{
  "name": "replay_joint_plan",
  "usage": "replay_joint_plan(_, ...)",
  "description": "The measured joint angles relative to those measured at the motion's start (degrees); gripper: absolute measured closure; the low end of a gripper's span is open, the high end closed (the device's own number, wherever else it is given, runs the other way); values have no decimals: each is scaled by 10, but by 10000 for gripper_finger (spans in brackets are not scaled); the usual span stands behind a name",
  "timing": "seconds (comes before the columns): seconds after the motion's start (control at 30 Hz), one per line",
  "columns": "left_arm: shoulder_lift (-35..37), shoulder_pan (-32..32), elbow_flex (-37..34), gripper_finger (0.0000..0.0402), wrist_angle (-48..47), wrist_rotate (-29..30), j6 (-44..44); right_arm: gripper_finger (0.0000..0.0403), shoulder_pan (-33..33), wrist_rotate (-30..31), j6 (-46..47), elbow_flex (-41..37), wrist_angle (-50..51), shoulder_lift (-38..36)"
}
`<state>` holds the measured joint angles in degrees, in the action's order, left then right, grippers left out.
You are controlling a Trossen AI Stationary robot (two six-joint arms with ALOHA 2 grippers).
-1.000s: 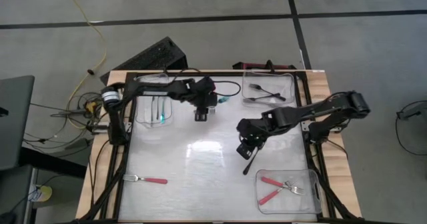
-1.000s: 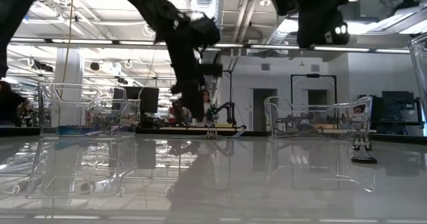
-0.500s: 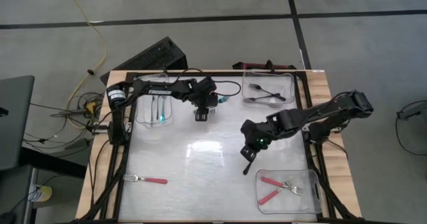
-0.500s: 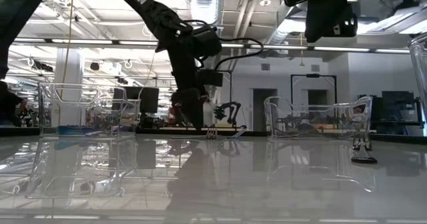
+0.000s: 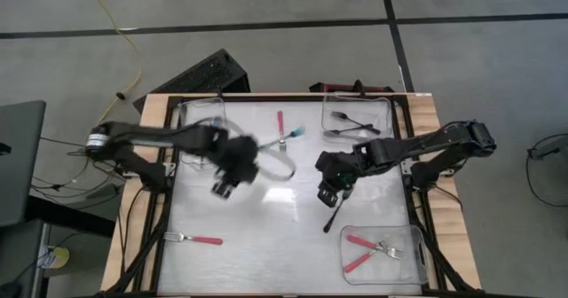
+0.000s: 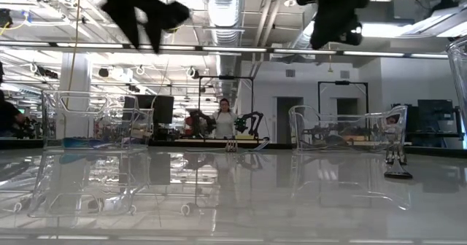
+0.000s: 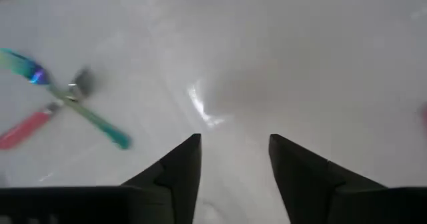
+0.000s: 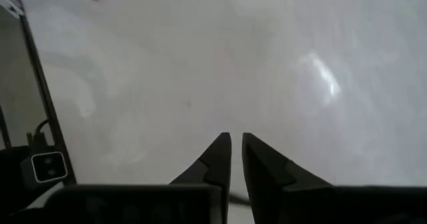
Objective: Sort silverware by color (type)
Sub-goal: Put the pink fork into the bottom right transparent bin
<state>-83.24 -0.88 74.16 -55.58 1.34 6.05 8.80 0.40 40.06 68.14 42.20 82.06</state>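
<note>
On the worktop (image 5: 266, 209), the main risk is at the far edge. There, a red fork (image 5: 280, 121) and a teal fork (image 7: 93, 117) lie touching, seemingly crossed. The left pincer (image 7: 233, 139) is partly open and empty over the middle-left, and if it closes there it could catch both forks or flick one aside.

The right pincer (image 8: 236, 137) is nearly closed with nothing seen between its fingers. It hovers above a black fork (image 5: 332, 219) just short of the red-fork tray (image 5: 417, 245), so a descent without opening would push the fork.

The black fork lies diagonally. The red fork runs near-to-far, and the teal one is slanted. A red-handled fork (image 5: 195, 239) lies parallel to the near edge, tines towards the left arm's side.
</note>
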Motion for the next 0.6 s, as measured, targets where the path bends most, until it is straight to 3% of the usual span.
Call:
replay_joint_plan(0.27, 99, 226, -75, 389, -67, -1, 287, 340, -31, 0, -105, 0, -75, 0)
replay_joint_plan(0.47, 100, 383, -149, 399, -54, -10, 486, 340, -35, -1, -96, 0, -132, 0)
replay_joint_plan(0.6, 100, 435, -208, 378, -16, 14, 545, 340, -21, -1, -43, 0, -143, 0)
